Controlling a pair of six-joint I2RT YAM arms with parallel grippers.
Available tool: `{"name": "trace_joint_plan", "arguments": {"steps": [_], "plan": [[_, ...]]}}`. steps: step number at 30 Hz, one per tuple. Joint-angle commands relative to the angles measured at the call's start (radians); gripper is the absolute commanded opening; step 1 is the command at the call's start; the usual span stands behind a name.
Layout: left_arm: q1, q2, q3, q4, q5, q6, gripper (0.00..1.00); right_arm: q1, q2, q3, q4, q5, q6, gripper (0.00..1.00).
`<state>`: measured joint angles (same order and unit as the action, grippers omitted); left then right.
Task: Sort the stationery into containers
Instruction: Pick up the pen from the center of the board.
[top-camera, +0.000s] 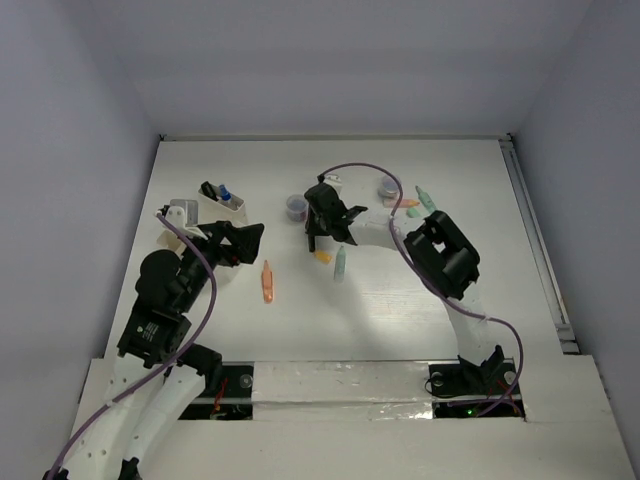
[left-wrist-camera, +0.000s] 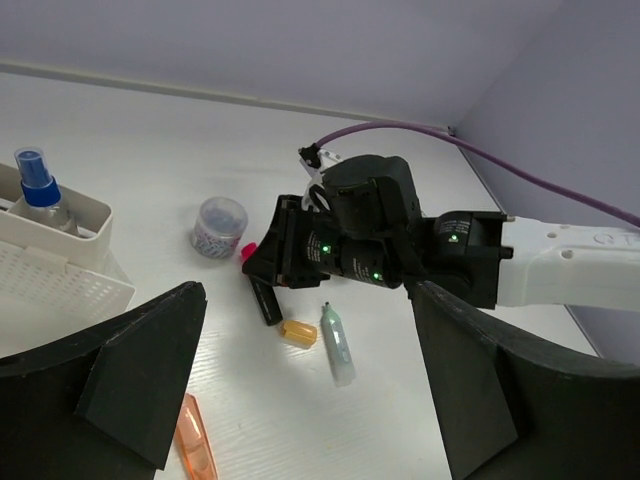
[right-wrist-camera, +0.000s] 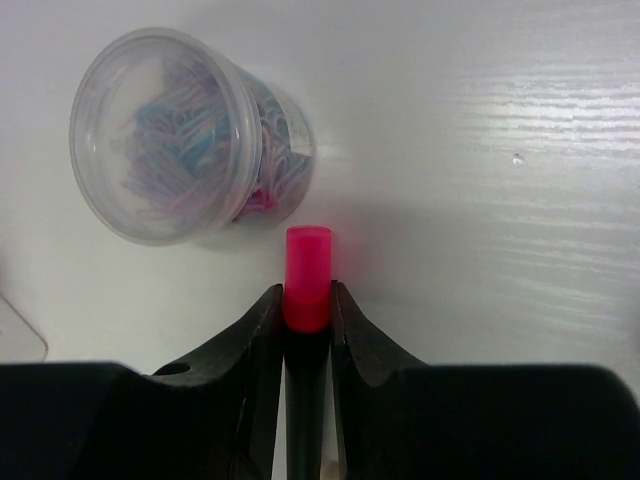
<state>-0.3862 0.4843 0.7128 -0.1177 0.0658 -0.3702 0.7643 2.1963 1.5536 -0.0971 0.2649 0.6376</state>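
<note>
right gripper (right-wrist-camera: 307, 300) pinches the pink-black highlighter (right-wrist-camera: 308, 268), with a clear jar (right-wrist-camera: 185, 135) just beyond its tip. left gripper (left-wrist-camera: 310, 372) hangs spread wide.

Seeing left arm bent sharply at the elbow on its own side, wrist aimed toward centre, left gripper (top-camera: 255, 243) held aloft with its 2 fingers (left-wrist-camera: 150, 370) spread wide. Seeing right arm folded at the elbow and stretched leftward across the middle, right gripper (right-wrist-camera: 306, 300) pitched downward. Reading its 2 fingers (right-wrist-camera: 255, 345) as pinched tight on the pink-black marker (right-wrist-camera: 308, 265), 1 per side, pink cap poking out past the tips.
</note>
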Motion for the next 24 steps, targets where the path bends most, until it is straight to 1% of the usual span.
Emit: {"name": "trace_joint_plan", "arguments": {"steps": [1,3,4,5,6,8,9,10,12,13,14,15,16,17,18,19,21,24], "plan": [[-0.005,0.013,0.016,0.035,-0.009,0.013,0.82,-0.005,-0.082,-0.075,0.141,-0.004,0.060,0.00],[-0.005,0.025,0.013,0.041,-0.001,0.010,0.81,-0.005,-0.121,-0.151,0.215,-0.018,0.071,0.00],[-0.005,0.030,0.011,0.046,0.012,0.008,0.80,-0.005,-0.144,-0.182,0.290,-0.023,0.077,0.00],[-0.005,0.040,0.005,0.058,0.025,0.005,0.80,-0.005,-0.203,-0.217,0.334,-0.044,0.073,0.00],[-0.005,0.046,0.001,0.065,0.040,-0.007,0.78,-0.005,-0.239,-0.301,0.438,-0.059,0.068,0.00],[-0.005,0.071,-0.004,0.091,0.087,-0.028,0.76,-0.005,-0.311,-0.384,0.535,-0.117,0.037,0.00],[-0.005,0.082,-0.010,0.104,0.104,-0.041,0.73,-0.005,-0.378,-0.418,0.604,-0.151,0.021,0.00],[-0.005,0.106,-0.013,0.110,0.145,-0.070,0.71,-0.005,-0.407,-0.470,0.632,-0.239,-0.030,0.00],[-0.005,0.135,-0.021,0.162,0.181,-0.104,0.68,-0.005,-0.484,-0.518,0.687,-0.349,-0.068,0.00],[-0.005,0.154,-0.027,0.180,0.224,-0.143,0.67,-0.005,-0.509,-0.539,0.703,-0.392,-0.082,0.00],[-0.005,0.193,-0.038,0.223,0.251,-0.165,0.65,-0.005,-0.530,-0.581,0.715,-0.468,-0.084,0.00],[-0.005,0.236,-0.044,0.266,0.299,-0.208,0.62,-0.005,-0.570,-0.598,0.729,-0.522,-0.081,0.00],[-0.005,0.237,-0.049,0.266,0.322,-0.208,0.60,-0.005,-0.589,-0.612,0.728,-0.523,-0.081,0.00],[-0.005,0.273,-0.065,0.320,0.345,-0.251,0.58,-0.005,-0.607,-0.631,0.726,-0.558,-0.075,0.00],[-0.005,0.287,-0.075,0.351,0.367,-0.269,0.53,-0.005,-0.624,-0.641,0.734,-0.582,-0.069,0.00],[-0.005,0.299,-0.087,0.383,0.405,-0.286,0.51,-0.005,-0.656,-0.645,0.735,-0.610,-0.069,0.00],[-0.005,0.321,-0.121,0.472,0.437,-0.343,0.46,-0.005,-0.687,-0.650,0.732,-0.670,-0.062,0.00],[-0.005,0.326,-0.153,0.556,0.466,-0.389,0.42,-0.005,-0.740,-0.650,0.737,-0.734,-0.055,0.00]]}}
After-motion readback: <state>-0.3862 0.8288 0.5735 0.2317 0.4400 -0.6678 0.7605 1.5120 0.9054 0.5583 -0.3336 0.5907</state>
